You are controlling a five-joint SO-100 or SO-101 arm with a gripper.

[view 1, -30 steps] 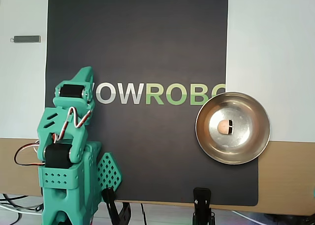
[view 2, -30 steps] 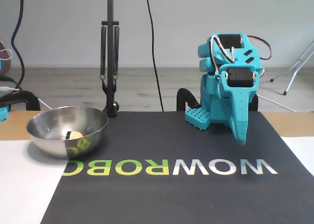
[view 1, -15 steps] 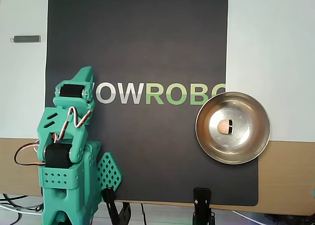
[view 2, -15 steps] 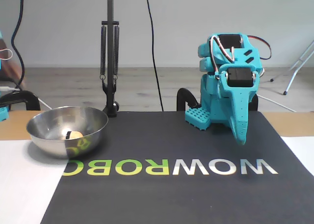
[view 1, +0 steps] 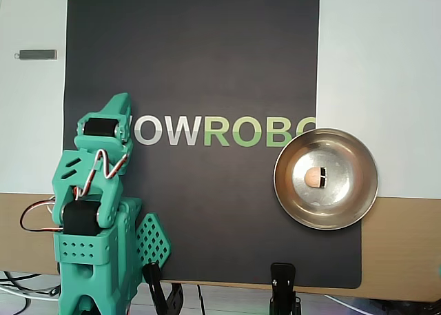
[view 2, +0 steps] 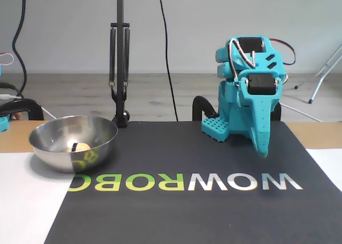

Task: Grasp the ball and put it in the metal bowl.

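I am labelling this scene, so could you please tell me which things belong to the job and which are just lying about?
Job:
- ball, lying in the bowl
- metal bowl
- claw, folded at rest

Lying about:
- black WOWROBO mat
- small grey bar
- lamp stand

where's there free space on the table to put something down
Overhead view: the black mat is bare above the lettering and below it, between arm and bowl. White sheet above the bowl is bare. Crowded: the arm's corner; the bowl, holding the ball.

One ball (view 1: 315, 178) — inside one metal bowl (view 1: 358, 198) — plus one folded arm (view 1: 96, 191) and one black mat (view 1: 207, 67).
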